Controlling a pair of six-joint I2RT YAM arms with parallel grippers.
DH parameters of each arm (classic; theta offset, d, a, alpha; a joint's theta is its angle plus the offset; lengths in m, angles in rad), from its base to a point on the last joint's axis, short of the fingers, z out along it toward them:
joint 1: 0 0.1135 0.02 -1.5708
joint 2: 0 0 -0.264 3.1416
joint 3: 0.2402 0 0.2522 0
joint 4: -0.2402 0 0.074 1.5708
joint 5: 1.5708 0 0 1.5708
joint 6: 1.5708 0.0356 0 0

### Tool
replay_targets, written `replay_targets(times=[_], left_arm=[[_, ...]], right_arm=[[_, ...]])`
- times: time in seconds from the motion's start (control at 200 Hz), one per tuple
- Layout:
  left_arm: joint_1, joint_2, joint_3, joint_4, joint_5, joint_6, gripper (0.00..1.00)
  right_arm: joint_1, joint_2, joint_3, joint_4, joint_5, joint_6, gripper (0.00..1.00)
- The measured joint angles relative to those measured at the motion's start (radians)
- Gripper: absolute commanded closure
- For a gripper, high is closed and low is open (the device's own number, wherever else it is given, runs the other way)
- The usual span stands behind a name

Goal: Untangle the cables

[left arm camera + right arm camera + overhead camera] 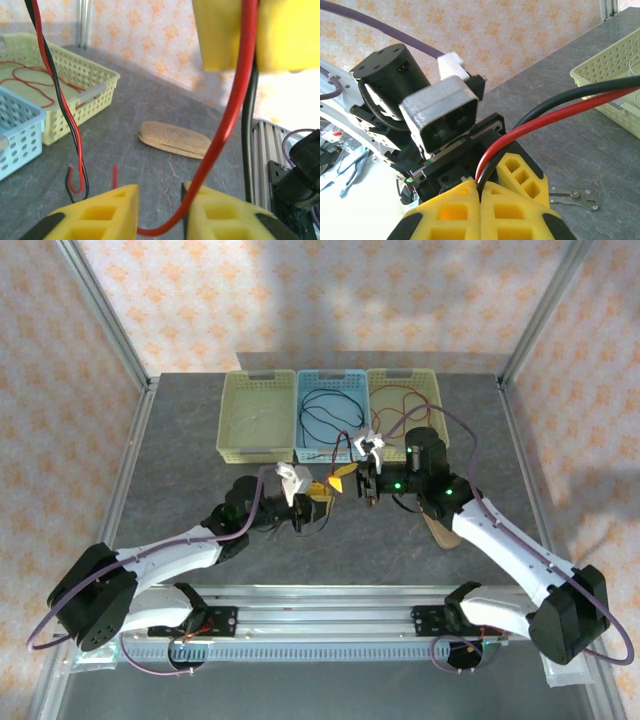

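White arms (170, 555), black joints (95, 600), yellow fingers (450, 210)

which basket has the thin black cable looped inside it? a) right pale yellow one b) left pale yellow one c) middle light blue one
c: in the top view the thin black cable lies in loops inside the light blue plastic basket in the middle of the row.

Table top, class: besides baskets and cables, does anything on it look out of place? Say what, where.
A flat tan oval piece lies loose on the table by the right arm, and a small metal strip lies loose too; both look like strays.
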Motion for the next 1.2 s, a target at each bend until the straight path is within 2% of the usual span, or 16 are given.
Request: replay_targets(times=[0.16,0.37,0.491,0.621,0.726,0.916,1.066,1.197], left_arm=[[0.000,0.000,0.021,0.016,-0.005,-0.013,1.00],[0.000,-0.003,0.030,0.014,-0.016,-0.014,1.00],[0.000,-0.030,0.031,-0.014,-0.065,-0.014,1.00],[0.010,-0.102,0.045,-0.094,-0.185,-0.018,1.00],[0.058,-0.174,0.099,-0.203,-0.313,-0.048,1.00],[0.135,-0.264,0.292,-0.443,-0.540,-0.078,1.00],[0.141,-0.309,0.471,-0.610,-0.704,-0.101,1.00],[0.142,-0.319,0.607,-0.732,-0.797,-0.111,1.00]], right_arm=[[0.000,0.000,0.000,0.000,0.002,0.000,1.00],[0.000,0.000,0.000,-0.001,0.031,-0.002,1.00],[0.000,-0.002,0.000,-0.006,0.095,-0.005,1.00],[0.000,-0.025,0.000,-0.054,0.277,-0.010,1.00],[0.000,-0.058,0.001,-0.096,0.443,-0.013,1.00],[0.000,-0.083,0.067,-0.174,0.694,-0.029,1.00],[0.000,-0.107,0.182,-0.212,0.867,-0.049,1.00],[0.001,-0.135,0.281,-0.222,1.007,-0.079,1.00]])
